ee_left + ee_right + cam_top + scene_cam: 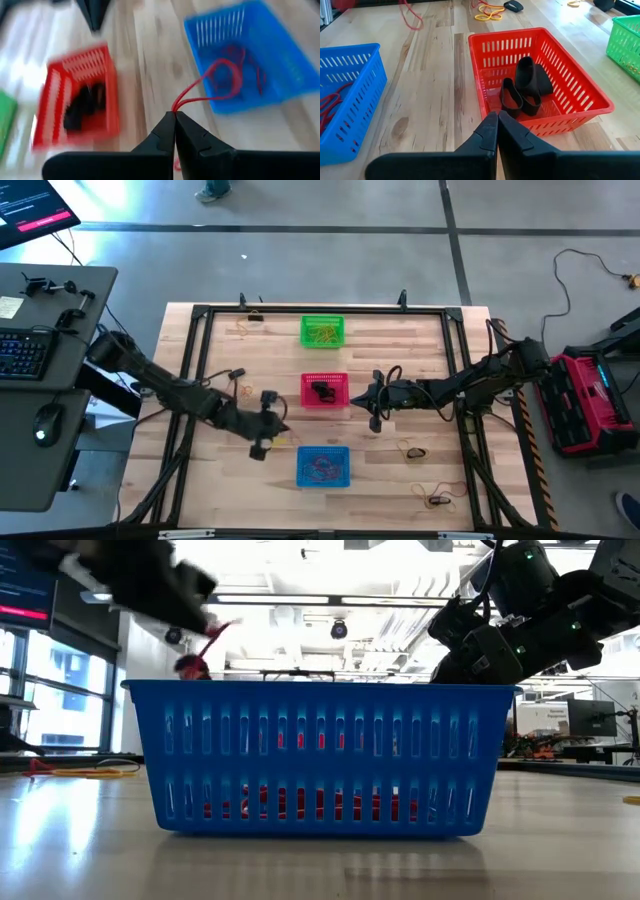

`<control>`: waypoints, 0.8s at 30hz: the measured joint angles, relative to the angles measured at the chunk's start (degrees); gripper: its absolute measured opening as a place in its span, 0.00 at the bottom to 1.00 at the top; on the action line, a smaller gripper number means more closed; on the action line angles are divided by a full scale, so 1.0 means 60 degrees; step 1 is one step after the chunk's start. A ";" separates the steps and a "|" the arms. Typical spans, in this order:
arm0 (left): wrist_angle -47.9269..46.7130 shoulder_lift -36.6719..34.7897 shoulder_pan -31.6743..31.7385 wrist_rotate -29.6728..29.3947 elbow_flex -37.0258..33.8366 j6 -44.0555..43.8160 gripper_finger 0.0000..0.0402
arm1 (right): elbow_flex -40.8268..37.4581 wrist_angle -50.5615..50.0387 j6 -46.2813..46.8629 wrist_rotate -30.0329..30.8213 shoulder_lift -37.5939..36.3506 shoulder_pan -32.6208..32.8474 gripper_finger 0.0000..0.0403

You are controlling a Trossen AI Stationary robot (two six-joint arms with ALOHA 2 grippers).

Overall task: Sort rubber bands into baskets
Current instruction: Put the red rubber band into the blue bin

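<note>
From above, the wooden bench point(420, 360) carried three baskets in a line down its middle: the green basket point(322, 332) farthest, the red basket point(324, 390) in the centre, the blue basket point(323, 466) nearest. The left hand point(268, 430) hung just beside the blue basket's far-left corner, the right hand point(374, 402) just beside the red one. A few loose bands point(412, 450) lay on the bench to the right of the blue basket.

At bench height, the blue basket point(320, 755) filled the view, red bands showing through its mesh, and a red band point(205, 645) dangled from the left arm above its rim.

The left wrist camera showed the left hand point(174, 116) clenched on a red rubber band point(215, 80), the loop hanging out toward the blue basket point(280, 60), probably carried there because red bands go in that one.

The right wrist camera showed the right hand point(497, 117) clenched on nothing, poised at the rim of the red basket point(570, 75), where black bands point(527, 85) lay.
</note>
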 joint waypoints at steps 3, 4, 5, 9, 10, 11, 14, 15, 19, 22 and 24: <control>0.1234 0.0000 0.0417 0.0332 0.0004 0.0539 0.00 | 0.0000 0.0000 0.0000 0.0001 0.0000 0.0000 0.00; 0.1582 0.0000 0.0552 0.0388 0.0010 0.0598 0.00 | 0.0000 0.0000 0.0004 0.0001 0.0000 -0.0003 0.00; 0.1863 -0.0004 0.0678 0.0517 0.0011 0.0620 0.00 | 0.0000 0.0000 0.0006 0.0001 0.0000 -0.0002 0.00; 0.2658 0.0106 0.1037 0.1149 0.0012 0.0477 0.00 | 0.0000 0.0004 0.0109 0.0001 0.0000 -0.0003 0.00; 0.2764 0.0171 0.1094 0.1398 0.0015 0.0495 0.00 | 0.0000 0.0004 0.0109 0.0001 0.0000 0.0000 0.00; 0.2903 0.0265 0.1147 0.1628 0.0015 0.0583 0.00 | 0.0000 0.0004 0.0109 0.0001 0.0000 -0.0003 0.00; 0.3399 0.0625 0.1323 0.2163 0.0015 0.0812 0.00 | -0.0003 0.0004 0.0109 0.0001 0.0000 -0.0003 0.00; 0.3643 0.0757 0.1387 0.2409 0.0011 0.0812 0.00 | 0.0000 0.0004 0.0115 0.0001 0.0000 -0.0002 0.00; 0.4917 0.1191 0.1573 0.3743 0.0011 0.0808 0.00 | 0.0000 0.0004 0.0172 0.0001 0.0000 -0.0004 0.00; 0.5748 0.1394 0.1679 0.4742 0.0011 0.0558 0.00 | -0.0004 0.0004 0.0174 0.0001 0.0000 -0.0001 0.00; 0.6044 0.1513 0.1775 0.5300 0.0015 0.0183 0.00 | -0.0004 0.0004 0.0158 0.0001 0.0000 -0.0004 0.00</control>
